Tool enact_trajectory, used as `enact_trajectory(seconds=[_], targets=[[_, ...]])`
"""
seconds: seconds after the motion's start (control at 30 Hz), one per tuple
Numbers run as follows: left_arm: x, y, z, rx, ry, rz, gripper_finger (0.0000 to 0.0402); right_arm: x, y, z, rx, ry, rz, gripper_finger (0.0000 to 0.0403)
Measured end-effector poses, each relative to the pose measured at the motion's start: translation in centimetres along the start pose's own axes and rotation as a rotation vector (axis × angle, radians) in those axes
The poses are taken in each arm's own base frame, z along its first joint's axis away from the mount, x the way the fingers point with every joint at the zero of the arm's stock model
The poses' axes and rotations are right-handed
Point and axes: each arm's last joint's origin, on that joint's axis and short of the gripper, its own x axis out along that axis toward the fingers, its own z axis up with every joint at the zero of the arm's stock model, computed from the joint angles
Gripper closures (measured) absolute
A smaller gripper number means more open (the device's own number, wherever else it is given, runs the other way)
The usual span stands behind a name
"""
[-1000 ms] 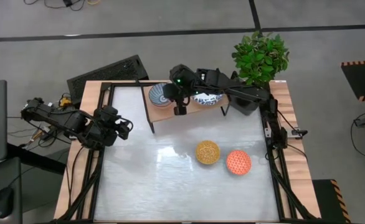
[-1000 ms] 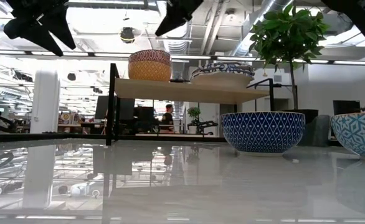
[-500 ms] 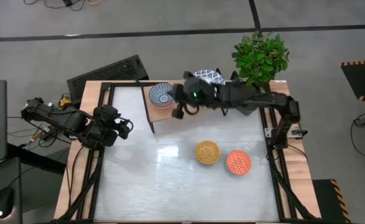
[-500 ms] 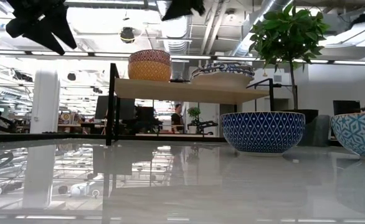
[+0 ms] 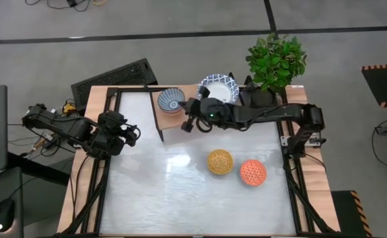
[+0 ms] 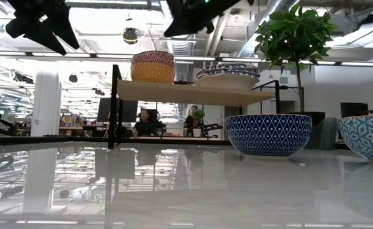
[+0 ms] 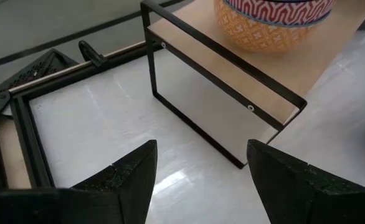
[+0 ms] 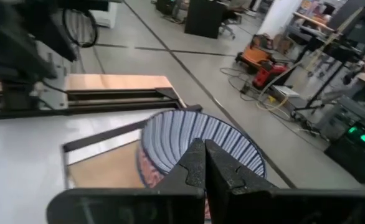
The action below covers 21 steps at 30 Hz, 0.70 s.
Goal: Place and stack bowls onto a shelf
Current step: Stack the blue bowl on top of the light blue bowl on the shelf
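Observation:
A light wood shelf (image 5: 170, 119) on black legs stands at the table's far side. It carries a small bowl (image 5: 172, 99), blue-striped inside and orange-red outside (image 6: 153, 67), and wide white bowls with blue rims (image 5: 218, 88), which rest on the board by their bases. Two more small bowls sit on the table: one yellow inside (image 5: 220, 161), one orange-red inside (image 5: 253, 172). The low view shows a dark blue wall (image 6: 268, 135) and a light blue one (image 6: 368, 135). My right gripper (image 5: 188, 123) hangs shut above the shelf's front edge, near the small bowl (image 8: 195, 140). My left gripper (image 7: 198, 180) waits open at the table's left edge.
A potted plant (image 5: 276, 63) in a black pot stands at the far right corner behind the shelf. The black table frame (image 5: 111, 165) runs along the edges. Bare white tabletop lies between the shelf and the near edge, left of the two bowls.
My right arm has swung its forearm off the shelf toward the table's right, uncovering the wide bowls. Its gripper has shifted slightly toward the near edge, staying by the shelf's front. The bowls have kept their places.

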Motion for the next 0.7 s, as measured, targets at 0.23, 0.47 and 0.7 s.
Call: enact_trajectory(seconds=[0.23,0.47,0.7], targets=[[0.0,0.0,0.0,0.001,0.001,0.002,0.0169,0.7,0.1,-0.7,-0.007,0.026,-0.026,0.0386],[0.0,0.0,0.0,0.002,0.001,0.004,0.0169,1.4,-0.1,-1.8,-0.031,0.091,-0.022,0.0386],[0.0,0.1,0.0,0.000,0.001,0.004,0.0169,1.4,0.0,-1.9,-0.032,0.094,-0.003,0.0386]])
